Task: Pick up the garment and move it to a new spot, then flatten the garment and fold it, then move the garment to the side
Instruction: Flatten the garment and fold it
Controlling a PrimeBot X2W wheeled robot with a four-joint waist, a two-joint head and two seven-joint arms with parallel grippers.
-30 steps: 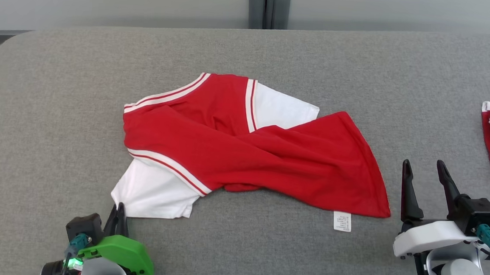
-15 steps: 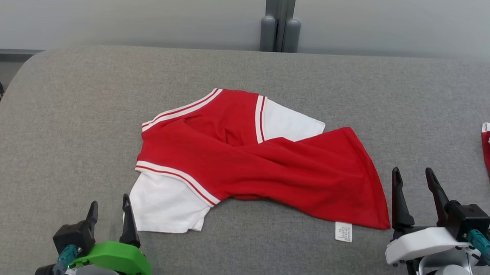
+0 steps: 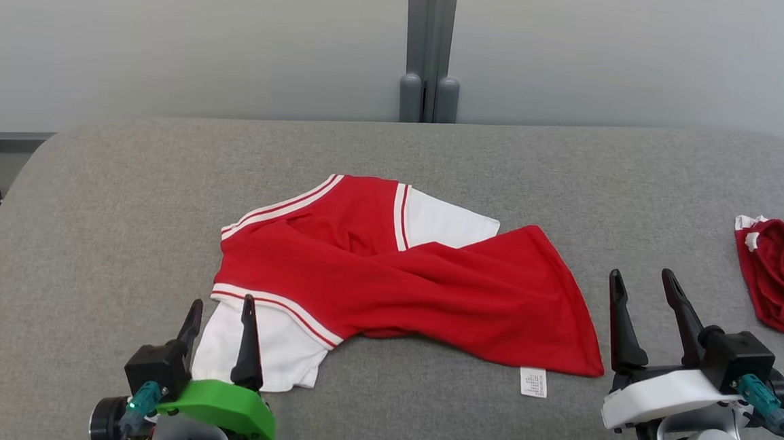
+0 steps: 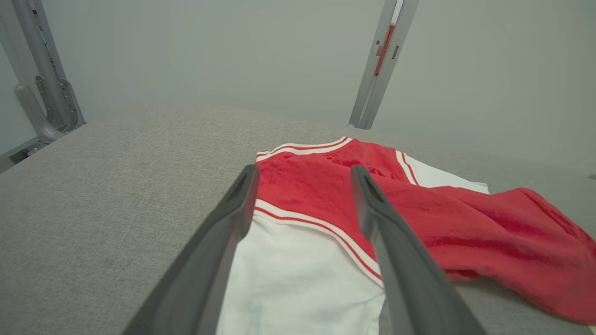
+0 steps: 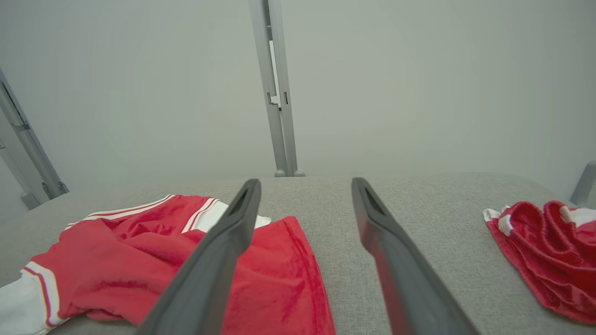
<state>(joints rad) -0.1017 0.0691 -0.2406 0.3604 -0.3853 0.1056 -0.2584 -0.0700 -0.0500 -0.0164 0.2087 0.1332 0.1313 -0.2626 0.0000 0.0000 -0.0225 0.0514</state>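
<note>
The garment, a soft knit jersey in bright red with white sleeves, lies crumpled near the middle of the grey table. The table's covering looks like coarse, felt-like fabric, and its far corners are rounded. The jersey's red body is twisted into a broad diagonal fold that runs from the left towards the near right and ends in a pointed corner. A small white care label sticks out at that near edge. White bands with thin red stripes trim the neckline and the sleeve seams. One white sleeve spreads flat at the near left and the other peeks out at the far side.

The left gripper, on a glossy green mount, has its two slim, dark, tapered fingers spread wide and grips nothing. They are over the near-left white sleeve, but I cannot tell whether they touch it. The right gripper, on a white mount, is just as wide apart and also empty, just right of the jersey's pointed corner.

A second red cloth with white trim lies bunched in ridged folds at the far right. A grey metal post stands behind the table.
</note>
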